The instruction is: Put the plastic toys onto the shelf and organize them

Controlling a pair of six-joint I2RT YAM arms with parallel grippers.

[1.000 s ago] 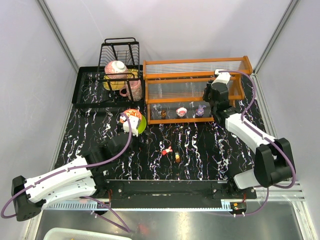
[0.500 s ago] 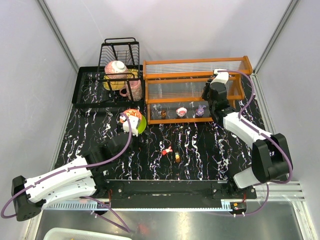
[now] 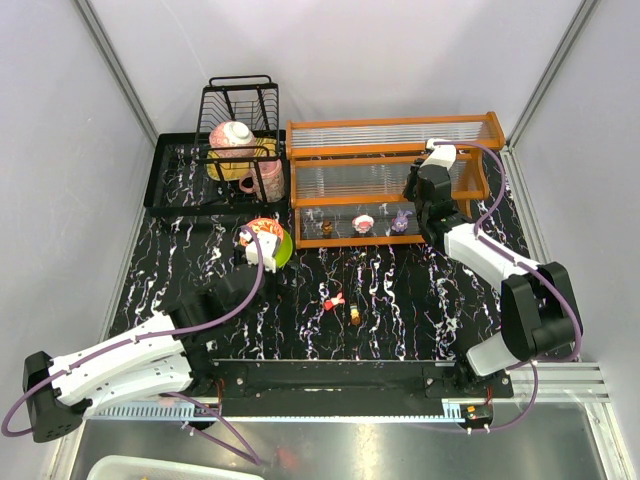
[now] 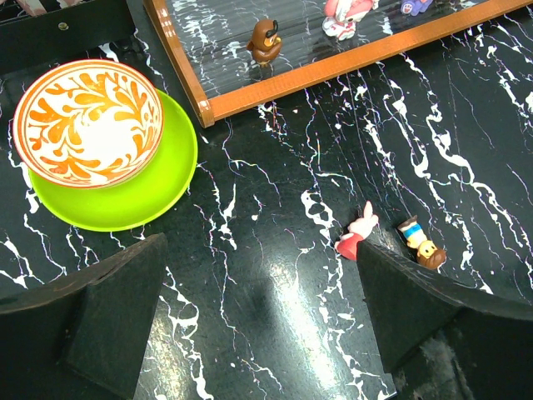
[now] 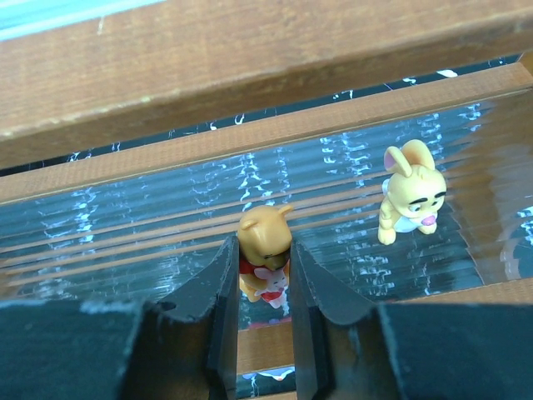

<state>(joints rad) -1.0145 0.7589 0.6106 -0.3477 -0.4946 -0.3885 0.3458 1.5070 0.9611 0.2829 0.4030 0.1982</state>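
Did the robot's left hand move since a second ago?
No. In the top view its left hand still hangs open right beside the green plate, in the same spot as before.

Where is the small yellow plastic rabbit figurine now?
The yellow rabbit figurine stands upright on the clear ribbed shelf panel in the right wrist view, to the right of the orange bear figurine held by the right gripper.

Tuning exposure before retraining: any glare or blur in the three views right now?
Left wrist: broad glare patch on the glossy table, pink rabbit toy sharp. Right wrist: ribbed shelf panel throws streaky reflections; the yellow bear between the fingers is sharp. Top external: even light, no blur.
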